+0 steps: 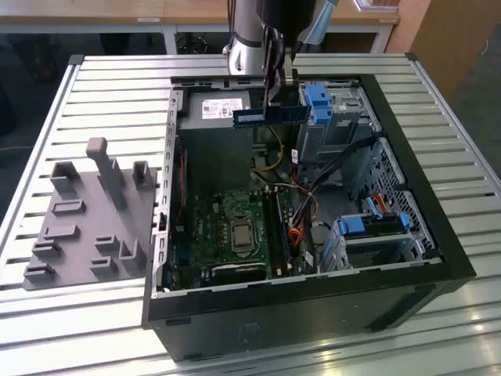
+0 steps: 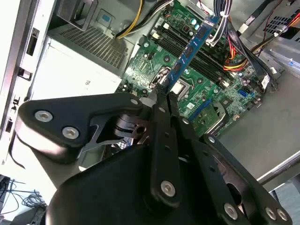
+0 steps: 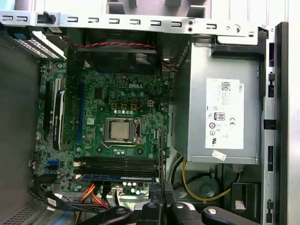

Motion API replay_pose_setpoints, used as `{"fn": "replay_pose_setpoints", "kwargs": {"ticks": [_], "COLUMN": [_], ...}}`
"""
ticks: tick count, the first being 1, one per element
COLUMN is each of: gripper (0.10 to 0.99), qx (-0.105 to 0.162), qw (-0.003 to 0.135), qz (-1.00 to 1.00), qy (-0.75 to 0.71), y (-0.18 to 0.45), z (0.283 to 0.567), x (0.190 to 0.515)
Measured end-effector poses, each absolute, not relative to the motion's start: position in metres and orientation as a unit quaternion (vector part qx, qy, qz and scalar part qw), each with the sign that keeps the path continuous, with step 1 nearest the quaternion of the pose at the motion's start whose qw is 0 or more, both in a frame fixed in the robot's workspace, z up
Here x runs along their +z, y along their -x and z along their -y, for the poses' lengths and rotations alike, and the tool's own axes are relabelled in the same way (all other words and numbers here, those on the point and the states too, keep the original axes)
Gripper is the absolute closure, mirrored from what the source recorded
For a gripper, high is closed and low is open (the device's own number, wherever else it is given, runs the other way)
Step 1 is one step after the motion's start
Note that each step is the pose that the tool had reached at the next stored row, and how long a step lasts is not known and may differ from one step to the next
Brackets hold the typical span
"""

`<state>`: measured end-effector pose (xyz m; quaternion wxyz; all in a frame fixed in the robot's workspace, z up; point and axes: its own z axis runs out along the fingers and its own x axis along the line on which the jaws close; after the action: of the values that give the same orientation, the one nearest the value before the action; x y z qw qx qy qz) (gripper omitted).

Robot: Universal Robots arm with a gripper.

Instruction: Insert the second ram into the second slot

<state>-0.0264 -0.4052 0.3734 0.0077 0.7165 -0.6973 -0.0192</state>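
While end effector (image 1: 275, 102) clamps second ram (image 1: 254, 117) (held level), power supply (image 1: 211, 117) beside, yellow cables (image 3: 184, 178) near.

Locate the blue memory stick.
In the exterior view, the gripper holds the blue memory stick above the open computer case, between the power supply and a blue drive tab on the exterior view's right.
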Motion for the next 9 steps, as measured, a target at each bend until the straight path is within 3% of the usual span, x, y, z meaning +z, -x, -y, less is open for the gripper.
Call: {"fn": "replay_pose_setpoints", "kwargs": {"ticks": [9], "gripper": [0.949], "qx": [-0.019], "qw": [0.008], "qz": [0.697], "qy": [-0.716], "y": [0.0264], "z": [0.4088], "x": [0.3734]}}
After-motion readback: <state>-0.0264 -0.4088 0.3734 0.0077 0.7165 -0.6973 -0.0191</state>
